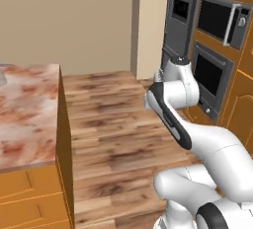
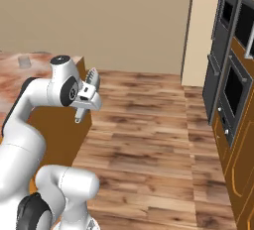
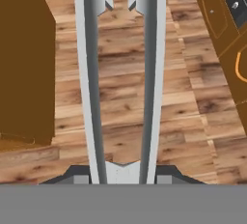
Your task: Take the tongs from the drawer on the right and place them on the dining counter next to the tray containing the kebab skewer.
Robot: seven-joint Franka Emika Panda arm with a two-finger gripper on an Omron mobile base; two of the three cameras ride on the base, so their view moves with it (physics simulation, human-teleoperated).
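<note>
My gripper [image 3: 123, 172] is shut on the grey metal tongs [image 3: 87, 73] near their joined end. Their two long arms run away from the hand over the wooden floor and end in toothed tips. From the right base view, the gripper [image 2: 85, 95] holds the tongs [image 2: 93, 82] tilted in the air, just off the corner of the dining counter [image 2: 12, 75]. The counter's marbled top [image 1: 24, 109] lies to the left of the arm. The tray and the drawer are out of view.
A clear glass tumbler [image 2: 23, 61] stands on the dining counter. Orange cabinets with dark built-in ovens [image 1: 212, 70] line the right wall [image 2: 223, 90]. Open wooden floor [image 1: 113, 124] lies between the counter and the ovens.
</note>
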